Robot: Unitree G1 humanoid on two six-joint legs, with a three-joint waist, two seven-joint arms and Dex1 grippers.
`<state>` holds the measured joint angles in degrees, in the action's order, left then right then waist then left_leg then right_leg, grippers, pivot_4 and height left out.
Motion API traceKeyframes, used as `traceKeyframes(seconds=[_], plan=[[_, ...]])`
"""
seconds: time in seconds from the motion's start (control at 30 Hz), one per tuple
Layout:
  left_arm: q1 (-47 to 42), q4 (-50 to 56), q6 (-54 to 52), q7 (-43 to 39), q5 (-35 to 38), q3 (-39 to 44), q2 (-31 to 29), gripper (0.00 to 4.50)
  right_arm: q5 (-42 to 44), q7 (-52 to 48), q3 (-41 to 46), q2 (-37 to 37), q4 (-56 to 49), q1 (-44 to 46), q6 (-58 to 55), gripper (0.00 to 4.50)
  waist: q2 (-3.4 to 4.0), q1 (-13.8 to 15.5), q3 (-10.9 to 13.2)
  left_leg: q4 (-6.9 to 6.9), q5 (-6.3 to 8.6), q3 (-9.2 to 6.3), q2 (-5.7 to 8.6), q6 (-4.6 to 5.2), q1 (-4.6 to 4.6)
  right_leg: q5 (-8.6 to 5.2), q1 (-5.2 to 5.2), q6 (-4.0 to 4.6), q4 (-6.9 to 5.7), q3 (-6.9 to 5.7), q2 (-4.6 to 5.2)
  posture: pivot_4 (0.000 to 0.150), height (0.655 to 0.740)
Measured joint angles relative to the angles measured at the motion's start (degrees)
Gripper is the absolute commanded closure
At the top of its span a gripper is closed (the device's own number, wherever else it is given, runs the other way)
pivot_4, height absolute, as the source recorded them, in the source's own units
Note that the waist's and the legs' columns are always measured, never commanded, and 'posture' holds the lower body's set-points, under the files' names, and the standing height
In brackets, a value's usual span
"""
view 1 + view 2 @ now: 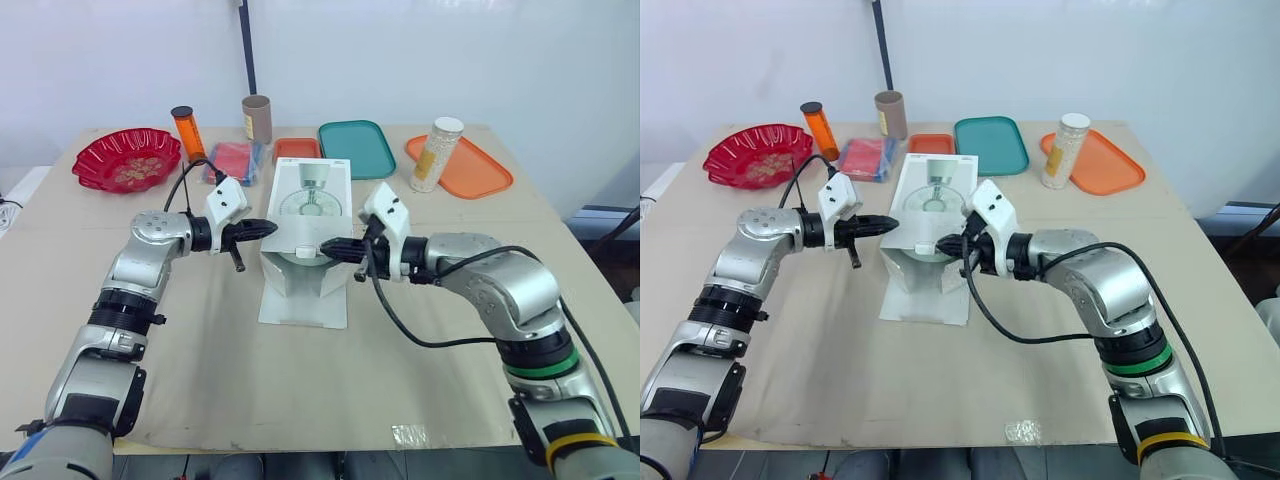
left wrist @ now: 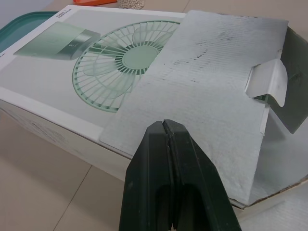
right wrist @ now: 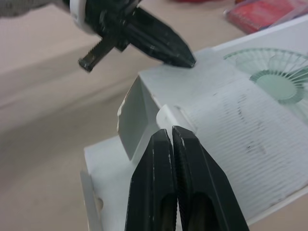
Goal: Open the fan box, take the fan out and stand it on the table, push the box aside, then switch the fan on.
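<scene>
One table (image 1: 200, 380), tan top, carries everything.

Box (image 1: 312, 205): white, green fan print on top, lying flat at the middle of the table, long axis near to far. Near end open. One flap (image 1: 303, 300) lies flat on the table toward the near edge. Another flap (image 2: 202, 86), grey inner face up, is folded back over the top and covers part of the print.

Far right: orange tray (image 1: 480, 172). Left of it, teal tray (image 1: 357, 148), just beyond the far end of the box. Far left corner: red bowl (image 1: 150, 140), something pale inside, too small to tell. Small orange tray (image 1: 297, 148) sits touching the left side of the teal one. Red packet (image 1: 232, 160) lies left of the box's far end.

Left gripper (image 1: 270, 228): fingers pressed together, nothing between them, tip at the near left top corner of the box. Contact or just above, cannot tell.

Right gripper (image 1: 328, 246): fingers pressed together, nothing pinched, tip at the open near end, coming in from the right.

Jar (image 1: 437, 155), pale contents, stands upright on the table, just in front of the left end of the orange tray. Brown tube (image 1: 257, 118) stands upright at the far edge, left of the trays. Orange bottle (image 1: 187, 133), dark cap, stands between tube and bowl.
</scene>
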<state>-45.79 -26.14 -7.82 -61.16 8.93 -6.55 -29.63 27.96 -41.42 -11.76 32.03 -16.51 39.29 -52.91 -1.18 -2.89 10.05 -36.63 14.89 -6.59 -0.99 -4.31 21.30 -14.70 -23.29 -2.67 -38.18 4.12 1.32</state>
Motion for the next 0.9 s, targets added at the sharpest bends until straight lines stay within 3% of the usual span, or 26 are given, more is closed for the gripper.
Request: traceKeyframes(seconds=[0.37,0.9], plan=[[0.34,0.22,0.49,0.77,-0.01,0.01,0.25,4.5,-4.23,-2.16,-4.93,1.51,-0.32,-0.2,0.89,4.46,0.0,0.02,0.0,-0.01,0.0,0.0,0.0,0.0,0.0,0.0,0.0,0.0,0.0,0.0,0.01,0.15,0.74],[1.2,0.84,1.24,2.21,-0.01,0.13,1.47,4.5,-6.56,-7.18,-5.08,10.57,-5.02,-5.06,4.13,4.46,-0.01,0.13,-0.01,-0.03,0.0,-0.01,0.03,0.0,-0.03,-0.01,0.06,-0.03,0.01,0.0,0.02,0.15,0.74]])
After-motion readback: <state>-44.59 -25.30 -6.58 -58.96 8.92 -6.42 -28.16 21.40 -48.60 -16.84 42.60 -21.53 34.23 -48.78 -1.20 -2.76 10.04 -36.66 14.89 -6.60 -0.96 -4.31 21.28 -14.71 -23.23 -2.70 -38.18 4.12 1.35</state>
